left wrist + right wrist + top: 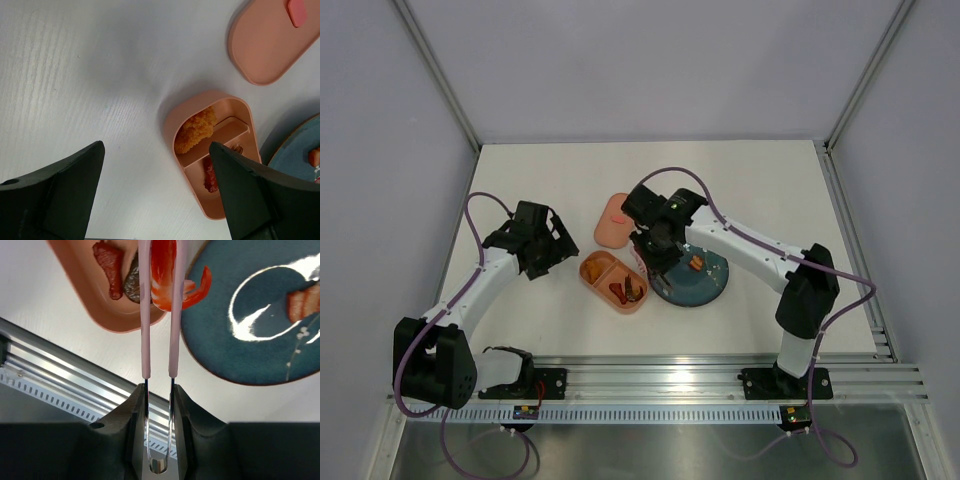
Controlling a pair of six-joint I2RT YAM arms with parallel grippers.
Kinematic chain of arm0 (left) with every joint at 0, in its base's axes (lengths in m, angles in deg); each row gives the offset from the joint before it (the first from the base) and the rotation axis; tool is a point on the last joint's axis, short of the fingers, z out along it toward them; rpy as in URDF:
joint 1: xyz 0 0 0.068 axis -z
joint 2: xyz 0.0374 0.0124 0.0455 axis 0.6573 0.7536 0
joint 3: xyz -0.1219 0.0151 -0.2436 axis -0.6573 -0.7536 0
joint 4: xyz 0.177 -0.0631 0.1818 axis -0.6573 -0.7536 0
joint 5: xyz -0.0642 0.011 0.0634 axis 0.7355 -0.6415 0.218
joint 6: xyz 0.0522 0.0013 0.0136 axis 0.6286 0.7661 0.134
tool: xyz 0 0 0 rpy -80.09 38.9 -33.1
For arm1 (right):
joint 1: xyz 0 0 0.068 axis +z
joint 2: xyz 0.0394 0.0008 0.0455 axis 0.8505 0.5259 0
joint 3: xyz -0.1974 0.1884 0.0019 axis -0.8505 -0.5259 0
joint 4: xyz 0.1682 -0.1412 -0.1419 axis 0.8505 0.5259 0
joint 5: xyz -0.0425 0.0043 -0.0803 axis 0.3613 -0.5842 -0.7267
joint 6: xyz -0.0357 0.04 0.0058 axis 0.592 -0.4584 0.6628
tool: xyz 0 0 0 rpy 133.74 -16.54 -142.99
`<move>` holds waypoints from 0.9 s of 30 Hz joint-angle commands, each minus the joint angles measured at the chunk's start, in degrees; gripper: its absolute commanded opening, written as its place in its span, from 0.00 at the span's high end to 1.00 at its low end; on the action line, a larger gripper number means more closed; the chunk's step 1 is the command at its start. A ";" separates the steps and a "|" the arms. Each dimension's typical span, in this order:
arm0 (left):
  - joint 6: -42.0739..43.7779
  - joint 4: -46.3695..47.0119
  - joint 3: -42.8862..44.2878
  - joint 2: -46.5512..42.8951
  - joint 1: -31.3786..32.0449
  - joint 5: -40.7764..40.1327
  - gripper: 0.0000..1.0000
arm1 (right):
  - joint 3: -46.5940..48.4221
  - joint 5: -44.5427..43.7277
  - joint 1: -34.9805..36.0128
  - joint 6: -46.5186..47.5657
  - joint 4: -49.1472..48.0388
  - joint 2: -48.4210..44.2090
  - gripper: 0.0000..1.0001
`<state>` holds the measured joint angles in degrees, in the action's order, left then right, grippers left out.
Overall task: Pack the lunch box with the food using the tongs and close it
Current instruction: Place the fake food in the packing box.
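Note:
My right gripper (159,390) is shut on the tongs (145,330), whose pink arms pinch a bright red piece of food (162,267) over the spot where the lunch box rim meets the teal plate. The salmon-pink lunch box (590,268) lies open between the arms. One compartment holds an orange piece (195,131). The other holds a red piece (107,262) and a dark brown one (132,285). Its lid (613,220) lies flat behind it. My left gripper (156,147) hovers open and empty just left of the box (220,115).
The teal plate (710,285) sits right of the box and touches it, with one orange-red piece (300,302) on it. An aluminium rail (720,375) runs along the near table edge. Grey walls enclose the white table (770,190).

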<state>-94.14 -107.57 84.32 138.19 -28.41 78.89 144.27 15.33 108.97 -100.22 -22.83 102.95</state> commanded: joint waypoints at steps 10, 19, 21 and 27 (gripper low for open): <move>-0.43 1.92 -0.41 -0.65 0.14 -0.47 0.10 | 2.72 5.59 7.49 -2.64 -2.08 5.54 1.00; -0.43 1.66 0.12 -0.56 0.06 -0.38 0.10 | 1.75 5.51 8.01 -2.20 -3.31 7.39 0.96; -0.43 1.66 0.21 -0.56 0.14 -0.47 0.10 | 1.75 4.46 8.01 -1.85 -3.31 7.48 0.95; -0.43 1.57 0.21 -0.38 0.14 -0.47 0.10 | 1.05 2.34 7.93 -1.67 -2.87 7.57 0.95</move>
<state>-94.14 -107.59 84.32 138.19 -28.41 78.89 145.40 19.25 116.57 -102.17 -25.19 110.71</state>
